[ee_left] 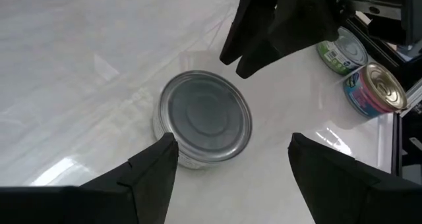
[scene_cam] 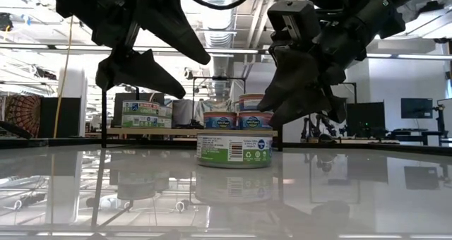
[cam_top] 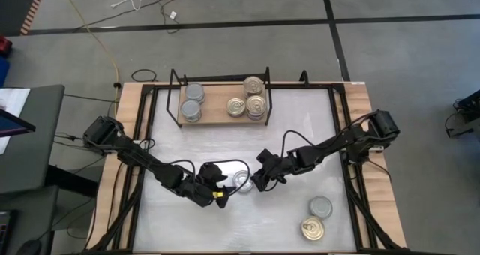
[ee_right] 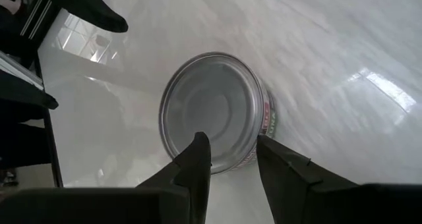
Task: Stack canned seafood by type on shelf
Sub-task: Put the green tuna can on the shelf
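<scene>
Both grippers hover over one grey-topped can (cam_top: 241, 181) on the desk (cam_top: 300, 135): left gripper (cam_top: 218, 189) jaws wide apart, right gripper (cam_top: 259, 181) jaws narrowly parted, neither gripping.

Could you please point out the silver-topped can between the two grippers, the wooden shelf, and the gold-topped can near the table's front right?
silver-topped can (ee_left: 206, 118): left wrist view, centre of its lid.
wooden shelf (cam_top: 216, 105): high view, bare board between the can groups.
gold-topped can (cam_top: 313, 228): high view, middle of its lid.
</scene>
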`<state>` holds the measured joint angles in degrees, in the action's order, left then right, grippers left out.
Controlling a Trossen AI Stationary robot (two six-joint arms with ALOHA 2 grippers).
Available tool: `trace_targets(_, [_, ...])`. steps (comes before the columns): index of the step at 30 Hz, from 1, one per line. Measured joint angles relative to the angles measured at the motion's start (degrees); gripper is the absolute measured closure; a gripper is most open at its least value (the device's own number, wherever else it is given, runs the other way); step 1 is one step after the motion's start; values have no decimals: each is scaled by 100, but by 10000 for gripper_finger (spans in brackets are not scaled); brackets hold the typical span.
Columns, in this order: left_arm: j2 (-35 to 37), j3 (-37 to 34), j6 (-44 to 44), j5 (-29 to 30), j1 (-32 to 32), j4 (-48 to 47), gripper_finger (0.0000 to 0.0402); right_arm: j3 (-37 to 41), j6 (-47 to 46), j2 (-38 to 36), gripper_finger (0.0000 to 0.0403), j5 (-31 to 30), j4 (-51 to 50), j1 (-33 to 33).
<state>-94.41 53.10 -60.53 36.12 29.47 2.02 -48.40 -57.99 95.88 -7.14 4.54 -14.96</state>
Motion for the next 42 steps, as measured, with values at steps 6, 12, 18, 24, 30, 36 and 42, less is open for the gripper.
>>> trace_targets(6, [0, -2, 300, 11, -77, 0, 127, 0, 3, 0, 255, 0, -114, 0])
trace_targets(12, [2, -2, 441, 20, -190, 0, 127, 0, 3, 0, 255, 0, -188, 0])
trace_targets(18, [2, -2, 301, 20, -236, 18, 127, 0, -61, 0, 255, 0, -373, -9])
trace_targets(24, [-24, -2, 118, 23, -273, 22, 127, 0, -379, -2, 255, -4, -384, -15])
trace_targets(30, [-27, -4, -613, -139, -391, -408, 127, -2, -608, 138, 255, -87, -111, -15])
trace_targets(36, [-33, -126, -1356, -1575, -803, -565, 127, -13, -822, 471, 255, -47, 167, -15])
trace_targets(42, [-87, -383, -1791, -1981, -1039, -87, 127, -20, -818, 466, 255, -46, 194, 11])
